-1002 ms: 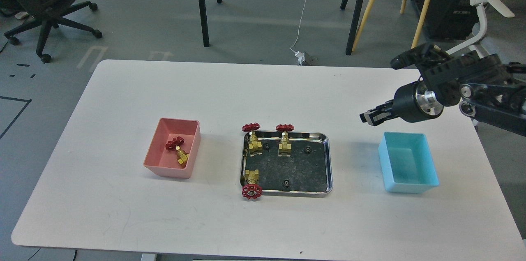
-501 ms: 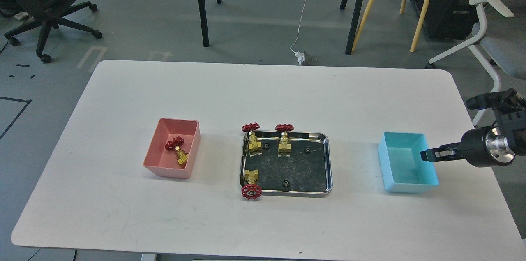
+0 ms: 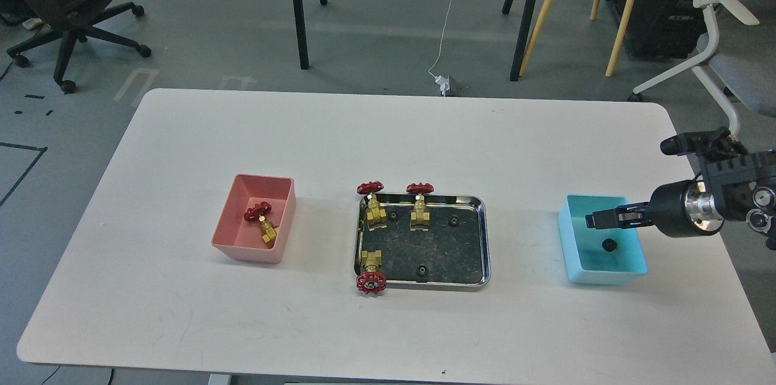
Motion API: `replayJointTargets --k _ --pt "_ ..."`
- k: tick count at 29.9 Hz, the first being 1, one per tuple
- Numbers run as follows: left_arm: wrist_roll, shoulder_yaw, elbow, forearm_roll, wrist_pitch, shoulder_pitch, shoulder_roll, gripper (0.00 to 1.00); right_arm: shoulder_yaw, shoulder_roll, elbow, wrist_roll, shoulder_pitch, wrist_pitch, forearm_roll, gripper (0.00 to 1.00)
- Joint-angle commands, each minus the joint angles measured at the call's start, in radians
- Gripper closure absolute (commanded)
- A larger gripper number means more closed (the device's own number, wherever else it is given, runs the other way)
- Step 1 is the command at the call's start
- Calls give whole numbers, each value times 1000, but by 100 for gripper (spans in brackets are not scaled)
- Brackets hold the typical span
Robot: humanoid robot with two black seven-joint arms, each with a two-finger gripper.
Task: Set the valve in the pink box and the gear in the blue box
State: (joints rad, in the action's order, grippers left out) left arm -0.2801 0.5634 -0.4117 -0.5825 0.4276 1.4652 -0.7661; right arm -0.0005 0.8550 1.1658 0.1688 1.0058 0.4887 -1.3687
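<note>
The blue box (image 3: 606, 276) stands at the table's right with one black gear (image 3: 608, 245) lying on its floor. My right gripper (image 3: 597, 219) hovers over the box's back half, just above that gear, fingers slightly apart and empty. The pink box (image 3: 250, 251) stands at the left with one valve (image 3: 262, 221) lying in it. Three more valves (image 3: 371, 203) (image 3: 419, 205) (image 3: 370, 273) and three gears (image 3: 394, 215) (image 3: 452, 222) (image 3: 421, 270) rest in the steel tray (image 3: 485, 239) in the middle. My left gripper is out of view.
The white table's edge (image 3: 388, 367) runs along the front. A grey chair (image 3: 727, 39) stands beyond the right corner, behind my right arm. Stand legs and a black office chair (image 3: 66, 3) are on the floor behind the table.
My right gripper swung down to the right of the blue box, then moved left over it. A gear now lies in the blue box, which was empty before.
</note>
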Motion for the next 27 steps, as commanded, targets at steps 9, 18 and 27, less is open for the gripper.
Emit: replayJointTargets --k 9,18,27 --pt "18 -46 -1 -2 -10 -6 108 1 485 -164 -199 -15 79 0 332 20" --pt "18 -155 -4 0 -41 -9 246 1 682 -428 -498 -115 129 -155 588 22" --pt "21 -157 -4 1 -86 -13 346 1 663 -586 -653 -256 188 -671 864 22"
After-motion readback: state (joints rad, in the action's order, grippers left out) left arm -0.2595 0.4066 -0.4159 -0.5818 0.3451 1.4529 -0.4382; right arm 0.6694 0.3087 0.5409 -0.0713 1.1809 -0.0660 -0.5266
